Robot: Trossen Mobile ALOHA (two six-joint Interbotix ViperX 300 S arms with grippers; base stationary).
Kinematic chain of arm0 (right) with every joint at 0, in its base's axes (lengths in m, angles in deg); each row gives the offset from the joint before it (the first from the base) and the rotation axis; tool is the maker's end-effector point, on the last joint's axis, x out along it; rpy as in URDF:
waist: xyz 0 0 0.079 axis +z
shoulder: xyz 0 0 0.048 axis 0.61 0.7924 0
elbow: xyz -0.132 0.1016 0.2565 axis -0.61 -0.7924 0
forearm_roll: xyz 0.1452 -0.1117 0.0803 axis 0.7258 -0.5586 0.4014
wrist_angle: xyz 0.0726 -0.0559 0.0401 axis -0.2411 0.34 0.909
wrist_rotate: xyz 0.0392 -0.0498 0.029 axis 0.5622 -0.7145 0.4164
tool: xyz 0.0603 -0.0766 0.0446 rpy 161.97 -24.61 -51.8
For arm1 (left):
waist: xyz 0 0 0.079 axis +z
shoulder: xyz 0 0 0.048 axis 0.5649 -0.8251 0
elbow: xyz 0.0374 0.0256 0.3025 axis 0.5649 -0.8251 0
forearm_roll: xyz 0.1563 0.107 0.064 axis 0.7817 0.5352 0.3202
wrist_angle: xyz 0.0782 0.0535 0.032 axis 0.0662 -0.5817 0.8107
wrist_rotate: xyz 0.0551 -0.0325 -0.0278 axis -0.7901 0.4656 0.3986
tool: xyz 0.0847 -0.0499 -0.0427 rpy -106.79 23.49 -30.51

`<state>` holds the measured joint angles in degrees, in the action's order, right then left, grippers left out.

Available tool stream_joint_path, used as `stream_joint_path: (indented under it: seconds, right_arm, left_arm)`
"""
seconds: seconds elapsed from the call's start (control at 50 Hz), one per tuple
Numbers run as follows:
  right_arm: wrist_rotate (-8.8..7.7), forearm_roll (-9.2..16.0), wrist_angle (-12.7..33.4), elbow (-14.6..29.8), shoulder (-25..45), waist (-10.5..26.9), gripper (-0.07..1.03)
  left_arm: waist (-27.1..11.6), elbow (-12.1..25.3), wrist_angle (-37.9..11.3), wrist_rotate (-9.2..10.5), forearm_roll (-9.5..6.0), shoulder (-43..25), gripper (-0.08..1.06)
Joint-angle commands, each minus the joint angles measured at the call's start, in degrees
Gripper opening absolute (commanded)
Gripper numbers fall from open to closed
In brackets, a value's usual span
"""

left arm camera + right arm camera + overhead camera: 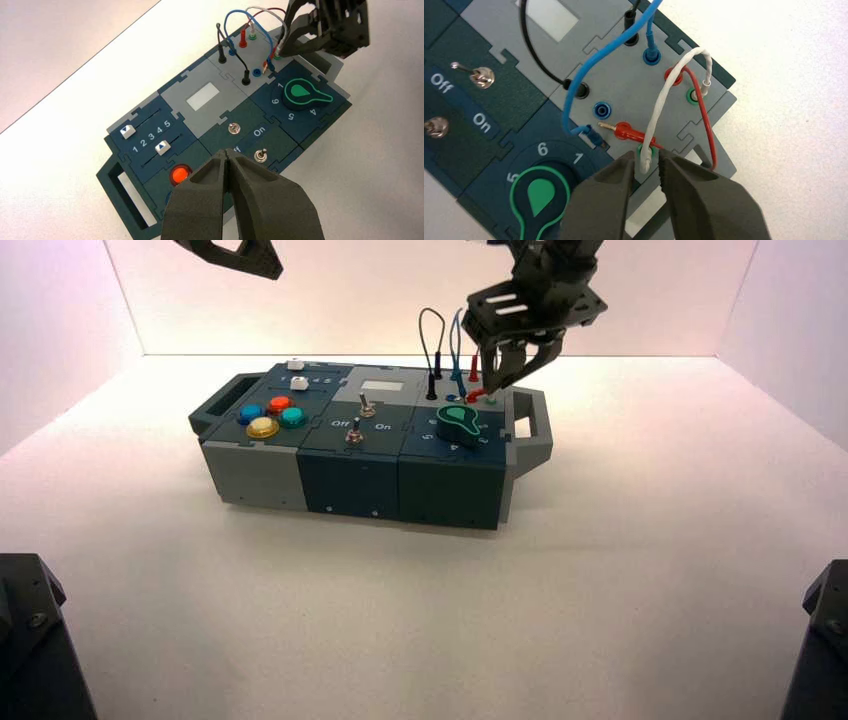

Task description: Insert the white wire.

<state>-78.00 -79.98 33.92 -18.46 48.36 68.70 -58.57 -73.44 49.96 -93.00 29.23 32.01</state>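
Note:
The white wire (659,107) arches over the grey socket panel at the right end of the box (350,475). One of its plugs (705,89) stands at a far green socket (693,96). Its other plug (645,162) hangs at a near green socket (642,150), between the fingers of my right gripper (646,156). Those fingers stand apart on either side of the plug, with a gap showing. I cannot tell whether the plug is seated. My right gripper also shows in the high view (505,375). My left gripper (228,155) is shut and empty, high above the box's left half.
A red wire's loose plug (624,131) lies on the panel under the white wire. A blue wire (574,95) has one loose end near the green knob (540,195). A black wire (531,50) is plugged in. Two toggle switches (481,77) stand by the Off/On lettering.

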Motion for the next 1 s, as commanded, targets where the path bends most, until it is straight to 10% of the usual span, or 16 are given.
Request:
stream_joint_path:
  seconds: [0.02, 1.0]
  right_arm:
    - [-0.09, 0.2, 1.8, 0.9, -4.1, 0.2, 0.29]
    - [-0.26, 0.1, 14.3, -0.4, -19.3, 0.1, 0.29]
  left_arm:
    - [-0.2, 0.7, 0.6, -0.18, 0.0, 0.4, -0.03]
    - [3.4, -1.4, 11.0, 0.0, 0.0, 0.6, -0.03]
